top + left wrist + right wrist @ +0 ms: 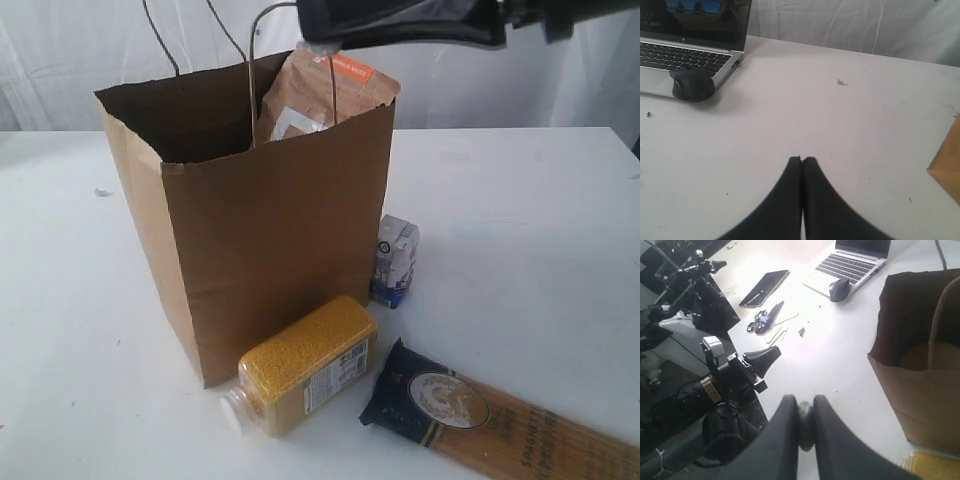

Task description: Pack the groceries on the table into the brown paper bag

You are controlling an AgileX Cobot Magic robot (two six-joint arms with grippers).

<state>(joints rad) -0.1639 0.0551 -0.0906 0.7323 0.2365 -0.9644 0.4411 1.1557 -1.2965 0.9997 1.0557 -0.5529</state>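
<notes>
Brown pouch with orange label [325, 95] pokes from the open brown paper bag [270, 250] at upper centre, just beneath the right gripper [804, 402], whose fingers are drawn almost together, contact unclear; its label is too small to read, while the long spaghetti pack [510, 420] at lower right reads "SPAGHETTI".

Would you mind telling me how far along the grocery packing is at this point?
Done: the brown pouch rests in the paper bag, poking above its rim. What else is inside cannot be seen. In hand: nothing visible; the left gripper and right gripper both look shut. Left: the yellow-grain bottle, white-blue carton and spaghetti pack wait on the table beside the bag.
</notes>
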